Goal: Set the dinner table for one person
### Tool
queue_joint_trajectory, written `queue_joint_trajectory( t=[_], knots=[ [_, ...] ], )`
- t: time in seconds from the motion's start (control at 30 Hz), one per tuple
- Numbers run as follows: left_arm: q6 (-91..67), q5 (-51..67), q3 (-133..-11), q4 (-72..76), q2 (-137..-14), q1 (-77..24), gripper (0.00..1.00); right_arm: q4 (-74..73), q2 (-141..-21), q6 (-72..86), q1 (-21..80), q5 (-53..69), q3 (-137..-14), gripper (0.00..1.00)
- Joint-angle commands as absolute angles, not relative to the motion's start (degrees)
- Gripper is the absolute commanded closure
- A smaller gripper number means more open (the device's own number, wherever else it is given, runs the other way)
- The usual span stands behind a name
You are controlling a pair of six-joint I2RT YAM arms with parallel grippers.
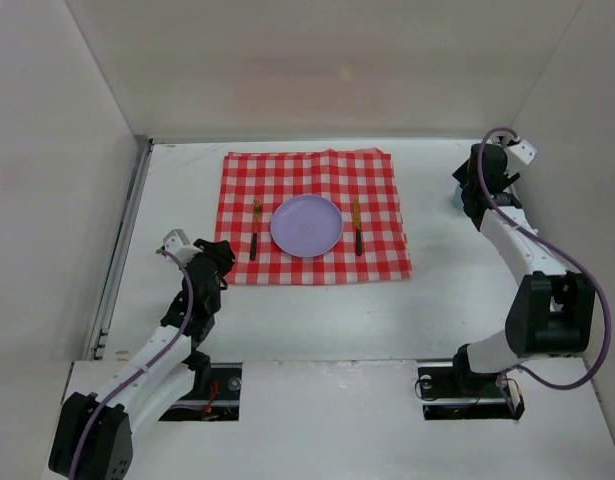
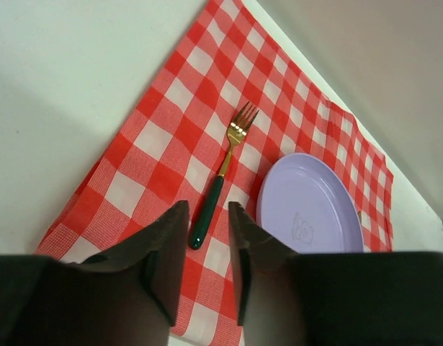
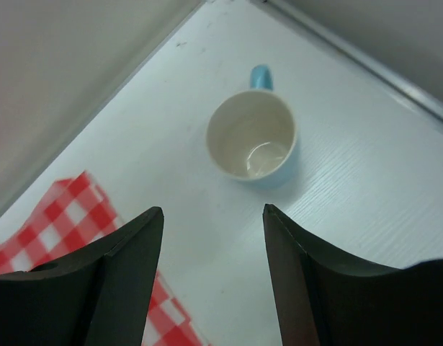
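1. The bench [image 1: 287,320] is a large, flat, matte white slab. A thin metal rail [image 1: 120,250] runs along its left edge.
2. A woven red-and-white checked cloth [image 1: 314,216] lies flat at the middle of the far edge.
3. A round, smooth lilac plate [image 1: 306,225] sits at the cloth's centre. To its left lies a fork [image 1: 255,229] with gold tines and a dark green handle. To its right lies a knife [image 1: 357,226] with a gold top and dark handle.
4. A mug [image 3: 253,143], glossy cream inside and pale blue outside, stands upright on bare bench near the far right corner.
5. The left jaws, dark wedges, are parted narrowly with nothing between them, above the cloth's near left corner.
6. The right jaws are spread wide and empty, above the mug.
7. Plain pale wall panels [image 1: 317,70] close the left, far and right sides.
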State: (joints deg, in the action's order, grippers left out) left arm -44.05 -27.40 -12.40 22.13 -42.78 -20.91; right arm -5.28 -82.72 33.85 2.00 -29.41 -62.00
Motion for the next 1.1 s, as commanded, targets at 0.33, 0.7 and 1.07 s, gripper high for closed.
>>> queue_joint_trajectory(
  t=[0.33,0.7,1.07],
  knots=[
    [-47.4,-25.4,-10.3,31.6,-48.1,-19.9,0.57,-14.9,-100.5,28.7,-7.0,-32.2,-78.3,0.39],
    [-47.8,-25.4,-10.5,32.8,-50.9,-19.6,0.56,-11.7,-107.1,29.7,-8.5,-24.1,-79.7,0.59],
    [-47.2,-26.0,-10.4,32.8,-50.6,-19.8,0.54,-9.8,-101.1,32.9,-8.8,-22.1,-77.5,0.88]
  ],
)
